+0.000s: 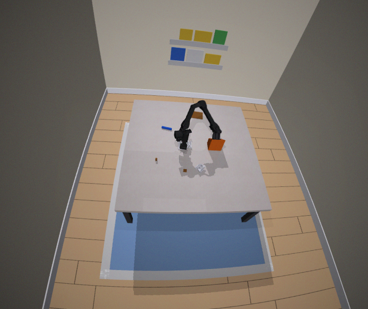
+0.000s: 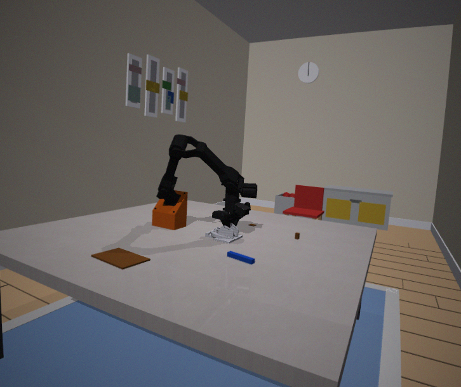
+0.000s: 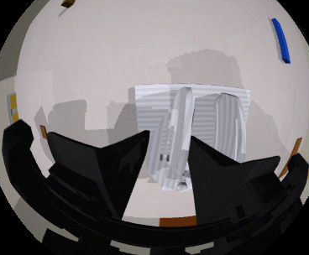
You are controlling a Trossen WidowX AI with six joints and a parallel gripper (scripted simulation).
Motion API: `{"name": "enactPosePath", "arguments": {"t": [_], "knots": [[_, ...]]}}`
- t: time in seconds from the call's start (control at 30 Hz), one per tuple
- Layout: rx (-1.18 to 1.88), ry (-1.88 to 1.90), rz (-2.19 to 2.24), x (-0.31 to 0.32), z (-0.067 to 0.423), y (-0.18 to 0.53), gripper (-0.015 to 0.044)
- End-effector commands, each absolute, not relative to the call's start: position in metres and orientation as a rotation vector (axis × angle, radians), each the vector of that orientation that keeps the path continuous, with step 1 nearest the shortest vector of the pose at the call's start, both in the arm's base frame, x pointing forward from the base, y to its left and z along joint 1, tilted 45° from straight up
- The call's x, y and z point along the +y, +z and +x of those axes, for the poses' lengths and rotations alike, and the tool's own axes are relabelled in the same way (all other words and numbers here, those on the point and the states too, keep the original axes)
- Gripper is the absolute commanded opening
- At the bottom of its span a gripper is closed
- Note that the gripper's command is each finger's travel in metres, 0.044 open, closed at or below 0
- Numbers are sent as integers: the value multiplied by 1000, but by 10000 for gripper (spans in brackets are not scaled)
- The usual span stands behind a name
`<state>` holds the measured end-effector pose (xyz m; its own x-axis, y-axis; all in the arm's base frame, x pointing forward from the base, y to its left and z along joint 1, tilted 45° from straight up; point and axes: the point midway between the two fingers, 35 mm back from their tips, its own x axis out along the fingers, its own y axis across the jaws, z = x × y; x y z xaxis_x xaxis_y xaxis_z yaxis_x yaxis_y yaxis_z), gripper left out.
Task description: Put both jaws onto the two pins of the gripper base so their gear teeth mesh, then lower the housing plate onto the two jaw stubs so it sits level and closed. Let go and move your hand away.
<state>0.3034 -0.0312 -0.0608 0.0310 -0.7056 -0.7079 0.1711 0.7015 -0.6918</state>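
The white gripper base [image 1: 189, 146] [image 2: 228, 240] [image 3: 141, 101] lies flat on the table under my hand. My gripper [image 1: 183, 147] [image 2: 229, 224] [image 3: 168, 137] is shut on one long white jaw [image 3: 185, 111], over the left half of the base in the wrist view. The held jaw looks slightly tilted; whether it touches its pin I cannot tell. The other white jaw [image 3: 227, 120] lies on the right half of the base, partly behind my right finger. The gear teeth and pins are mostly hidden. The white housing plate [image 1: 200, 167] lies apart on the table.
A blue bar [image 1: 166, 127] [image 2: 240, 257] [image 3: 281, 40], a small brown block [image 1: 155, 159] [image 2: 297, 235] [image 3: 68, 2], a small brown square [image 1: 185, 170] and a flat brown plate [image 1: 197, 115] [image 2: 120, 257] lie around. The orange arm mount [image 1: 216, 145] [image 2: 169, 217] stands beside the base.
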Motion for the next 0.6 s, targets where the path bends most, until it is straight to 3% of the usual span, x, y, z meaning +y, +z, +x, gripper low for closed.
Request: {"name": "enactPosePath", "arguments": {"t": [0.0, 0.57], "knots": [[1390, -721, -488, -34, 302, -63, 134], [1391, -721, -488, -32, 302, -60, 134]]}}
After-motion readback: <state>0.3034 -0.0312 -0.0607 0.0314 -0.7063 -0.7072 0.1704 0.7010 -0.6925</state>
